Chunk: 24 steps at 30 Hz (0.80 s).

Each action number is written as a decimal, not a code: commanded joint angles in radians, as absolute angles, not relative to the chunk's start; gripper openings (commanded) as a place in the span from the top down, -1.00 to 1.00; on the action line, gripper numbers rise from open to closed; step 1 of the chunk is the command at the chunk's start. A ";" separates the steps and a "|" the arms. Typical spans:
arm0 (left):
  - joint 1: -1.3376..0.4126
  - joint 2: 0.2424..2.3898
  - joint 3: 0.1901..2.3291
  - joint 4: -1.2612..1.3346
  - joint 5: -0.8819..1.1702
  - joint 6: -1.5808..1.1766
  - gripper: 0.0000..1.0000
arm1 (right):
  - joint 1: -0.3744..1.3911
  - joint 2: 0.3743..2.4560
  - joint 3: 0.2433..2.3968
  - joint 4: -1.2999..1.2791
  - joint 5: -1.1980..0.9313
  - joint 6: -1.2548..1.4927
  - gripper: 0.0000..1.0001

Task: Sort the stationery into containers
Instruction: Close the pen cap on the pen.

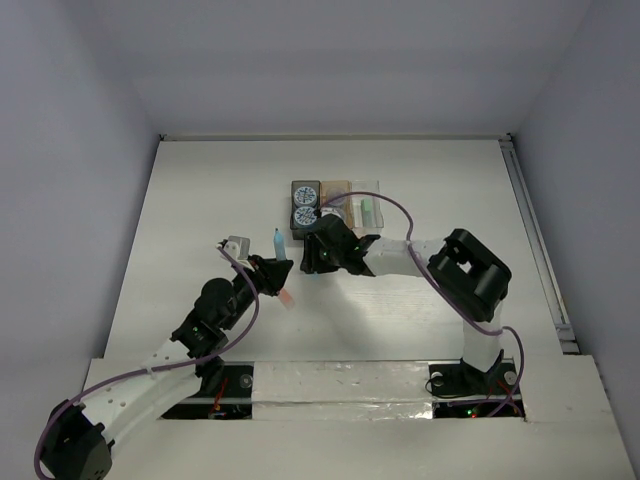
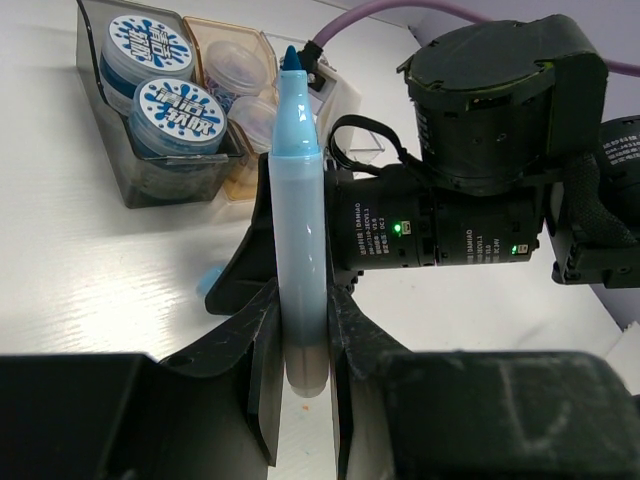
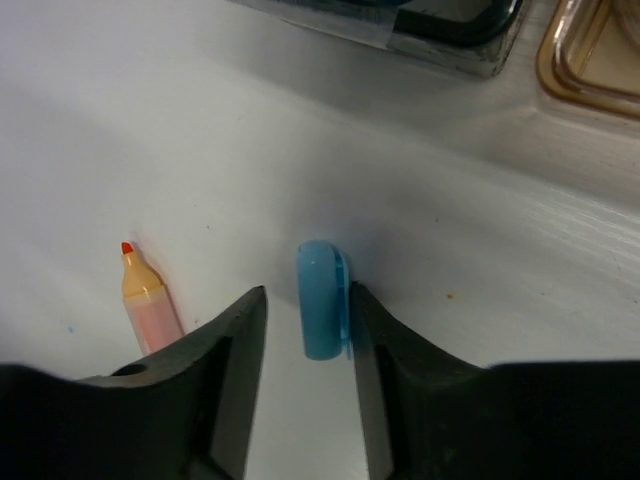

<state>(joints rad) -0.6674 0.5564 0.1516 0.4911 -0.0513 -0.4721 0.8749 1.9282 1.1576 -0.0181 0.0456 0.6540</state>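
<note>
While the left fingers (image 2: 264, 345) are closed on a light blue marker (image 2: 298, 220), gripping its rear end with the bare tip pointing toward the boxes, the right fingers (image 3: 245, 330) stand open low over the table (image 3: 480, 250). They have one finger on each side of a light blue cap (image 3: 320, 305) that lies flat on the table. A gap shows between the cap and one finger. The other finger is just beside the cap's clip, and I cannot tell whether it touches. An orange marker (image 3: 150, 310), its red tip bare, lies on the table near the cap, on its left.

From above, both arms meet at mid-table, just near of the three joined boxes, with the blue marker held above the table left of the right wrist. Two round tubs with patterned lids (image 2: 165, 75) fill the grey box (image 2: 150, 185), the leftmost. The tan box (image 2: 215, 30) beside it holds pale round tubs (image 2: 238, 65). The clear box (image 1: 370, 190), at the right end, holds a green stick (image 1: 368, 211).
</note>
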 commanded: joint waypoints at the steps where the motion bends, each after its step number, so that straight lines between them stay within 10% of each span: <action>1: -0.670 0.555 0.144 0.558 -0.037 -0.474 1.00 | 0.868 1.973 1.170 -0.083 0.071 0.640 0.16; 8: -0.670 0.555 0.144 0.560 -0.031 -0.474 1.00 | 0.868 2.002 1.166 -0.084 0.112 0.643 1.00; 24: -0.670 0.538 0.163 0.679 0.165 -0.587 1.00 | 0.810 1.398 0.962 0.322 0.154 0.575 1.00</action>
